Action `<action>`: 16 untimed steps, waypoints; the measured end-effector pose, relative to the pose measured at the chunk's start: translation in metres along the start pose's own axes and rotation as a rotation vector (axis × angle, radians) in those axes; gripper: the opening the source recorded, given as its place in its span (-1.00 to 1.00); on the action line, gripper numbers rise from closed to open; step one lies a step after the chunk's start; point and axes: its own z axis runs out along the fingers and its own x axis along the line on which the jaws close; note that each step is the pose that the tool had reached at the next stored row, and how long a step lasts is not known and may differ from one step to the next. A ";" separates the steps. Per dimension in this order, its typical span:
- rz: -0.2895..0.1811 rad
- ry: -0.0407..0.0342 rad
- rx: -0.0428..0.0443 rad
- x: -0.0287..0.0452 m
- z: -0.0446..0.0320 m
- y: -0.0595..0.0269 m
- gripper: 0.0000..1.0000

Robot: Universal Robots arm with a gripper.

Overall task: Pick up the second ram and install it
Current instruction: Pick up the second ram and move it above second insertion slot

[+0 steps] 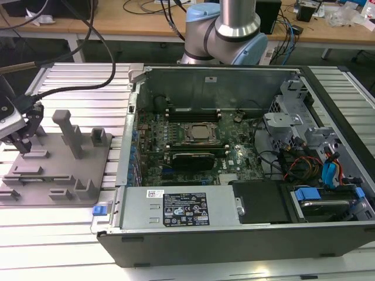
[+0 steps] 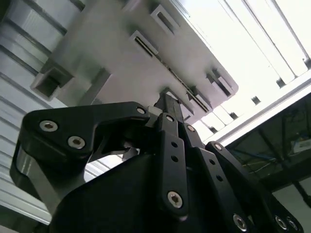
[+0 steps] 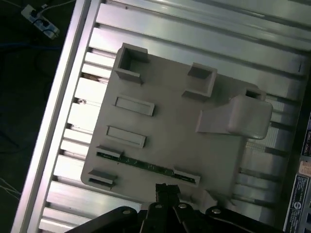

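Observation:
The second ram point(image 3: 146, 165) is a thin greenish strip standing on edge in a slot of the grey holder plate point(image 3: 170, 121). In the second wrist view it is a dark line point(image 2: 170, 73) along the same plate. My gripper point(image 3: 165, 190) hangs over the plate beside the ram and is apart from it. Its black fingers point(image 2: 167, 104) are pressed together with nothing between them. In the exterior view my gripper point(image 1: 24, 140) stands over the left end of the holder plate point(image 1: 58, 170).
An open computer case point(image 1: 234, 234) lies to the exterior view's right of the plate, with the processor socket point(image 1: 201, 133) and long black memory slots point(image 1: 193, 111) inside. Upright grey blocks point(image 1: 70, 132) rise from the plate. Cables point(image 1: 70, 52) trail over the ribbed table.

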 end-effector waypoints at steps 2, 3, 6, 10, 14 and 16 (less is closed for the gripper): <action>-0.052 0.0023 -0.0001 0.0000 0.0001 0.0000 -0.84; -0.081 0.0035 -0.0002 0.0000 0.0002 0.0000 -0.84; -0.191 0.0083 -0.0005 0.0000 0.0006 0.0000 -0.84; -0.313 0.0135 -0.0011 0.0000 0.0012 -0.0001 -0.84; -0.426 0.0182 -0.0017 0.0000 0.0020 -0.0001 -0.84; -0.515 0.0220 -0.0021 0.0000 0.0030 -0.0001 -0.84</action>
